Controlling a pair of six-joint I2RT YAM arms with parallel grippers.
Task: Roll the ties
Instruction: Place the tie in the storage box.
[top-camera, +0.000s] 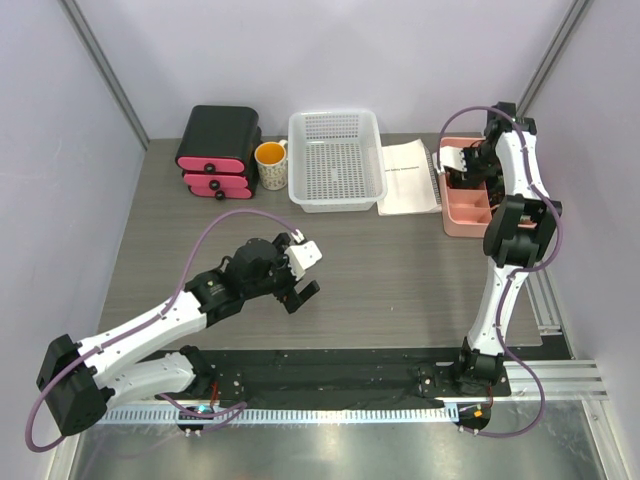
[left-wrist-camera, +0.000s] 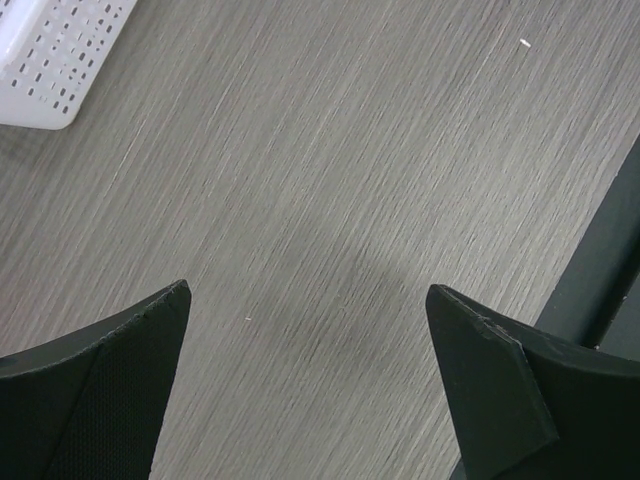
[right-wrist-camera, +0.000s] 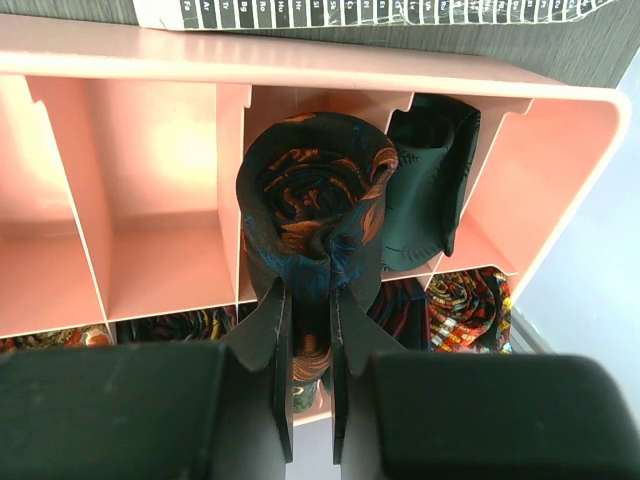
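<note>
My right gripper (right-wrist-camera: 309, 290) is shut on a coiled dark tie with orange-red pattern (right-wrist-camera: 312, 195), held over a compartment of the pink divided box (right-wrist-camera: 160, 180). A dark green rolled tie (right-wrist-camera: 432, 180) sits in the compartment to its right. A rolled red-and-yellow patterned tie (right-wrist-camera: 468, 305) and other dark coils fill the nearer compartments. In the top view the right gripper (top-camera: 466, 165) is above the pink box (top-camera: 468, 212) at the table's far right. My left gripper (top-camera: 300, 275) is open and empty over bare table at centre-left; its fingers (left-wrist-camera: 100, 390) frame only wood grain.
A white mesh basket (top-camera: 336, 158) stands at the back centre, its corner in the left wrist view (left-wrist-camera: 50, 60). A yellow-lined mug (top-camera: 270, 162) and a black-and-pink drawer box (top-camera: 218, 152) stand at back left. A paper sheet (top-camera: 408, 176) lies beside the pink box.
</note>
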